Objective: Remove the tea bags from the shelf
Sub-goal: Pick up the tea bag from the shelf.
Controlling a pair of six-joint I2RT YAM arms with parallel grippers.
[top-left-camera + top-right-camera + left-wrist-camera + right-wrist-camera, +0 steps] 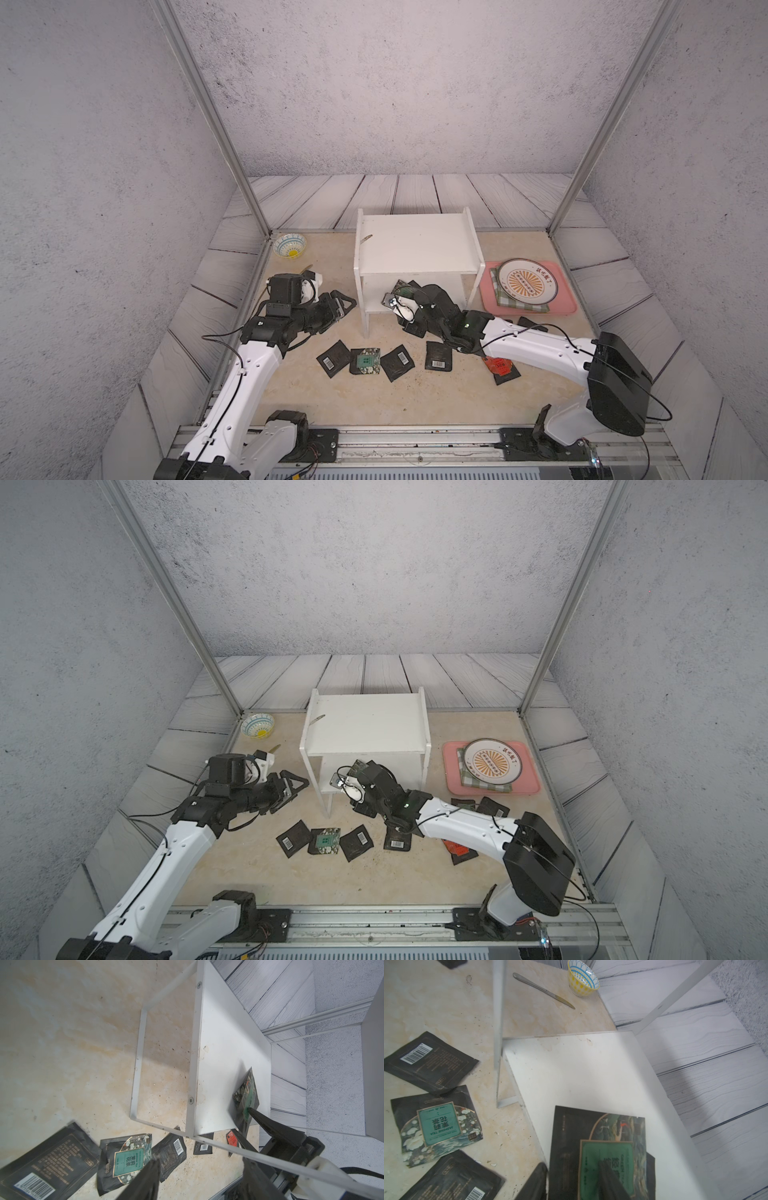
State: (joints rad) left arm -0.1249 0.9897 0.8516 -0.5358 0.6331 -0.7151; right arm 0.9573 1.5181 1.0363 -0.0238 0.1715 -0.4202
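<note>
left pincer [344, 306] spread, at 8 o'clock of shelf [415, 245]. right pincer [571, 1163] straddles green tea bag [612, 1130] on lower board [581, 1068]; whether pinched, cannot tell.

Grey speckled walls [395, 83] fill the upper half of both top views, brightest at centre. Two aluminium posts [211, 116] slant in from the upper corners. Below, pale wood-grain planks [415, 191] border a beige marbled table [332, 395]. A metal rail [415, 440] runs along the bottom edge. Light is soft and even, shadows faint.
</note>
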